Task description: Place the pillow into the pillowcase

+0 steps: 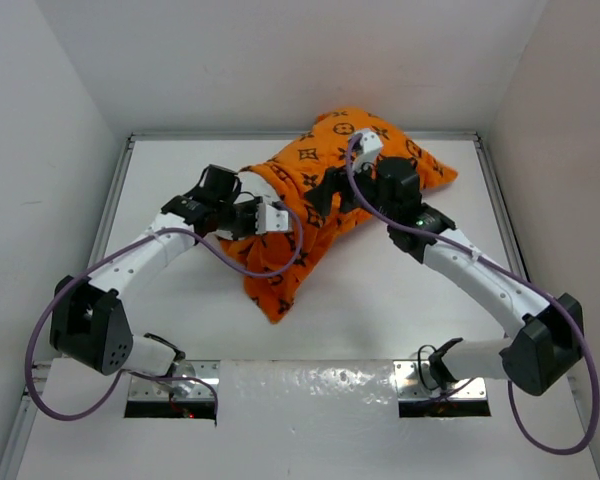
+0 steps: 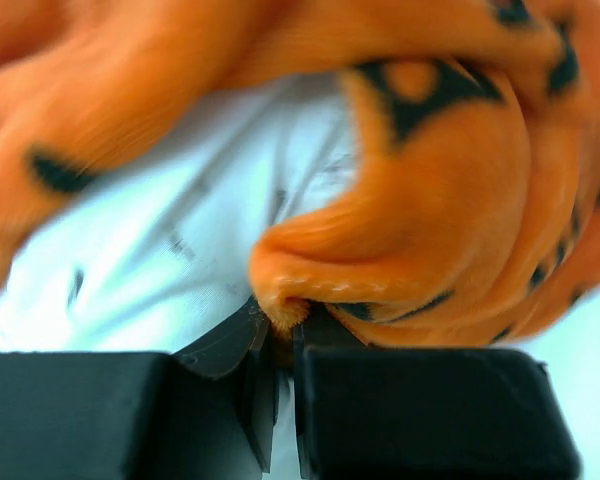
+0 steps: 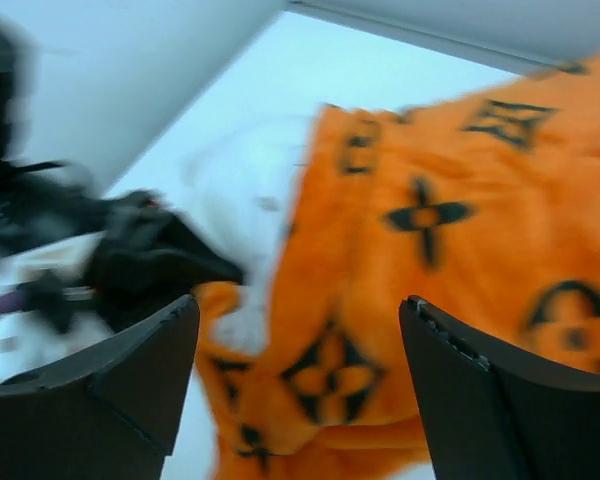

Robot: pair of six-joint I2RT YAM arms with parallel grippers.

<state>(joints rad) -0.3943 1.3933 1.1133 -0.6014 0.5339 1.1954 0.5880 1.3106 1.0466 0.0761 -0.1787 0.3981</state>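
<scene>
The orange pillowcase (image 1: 325, 215) with dark brown motifs lies bunched across the table's middle. In the left wrist view the white pillow (image 2: 170, 250) shows inside its opening. My left gripper (image 1: 280, 217) is shut on a fold of the pillowcase's hem (image 2: 280, 312) at the opening's left side. My right gripper (image 1: 318, 197) hovers over the pillowcase's middle with its jaws wide apart and nothing between them. In the right wrist view the pillowcase (image 3: 430, 260) fills the space beyond the open fingers (image 3: 140, 370), and a strip of the pillow (image 3: 245, 195) shows at the opening.
White walls enclose the table (image 1: 400, 300) on three sides, with a raised rim along its left and right edges. The left arm's wrist (image 3: 130, 260) shows dark and blurred close to the right gripper. Both arm bases sit at the near edge.
</scene>
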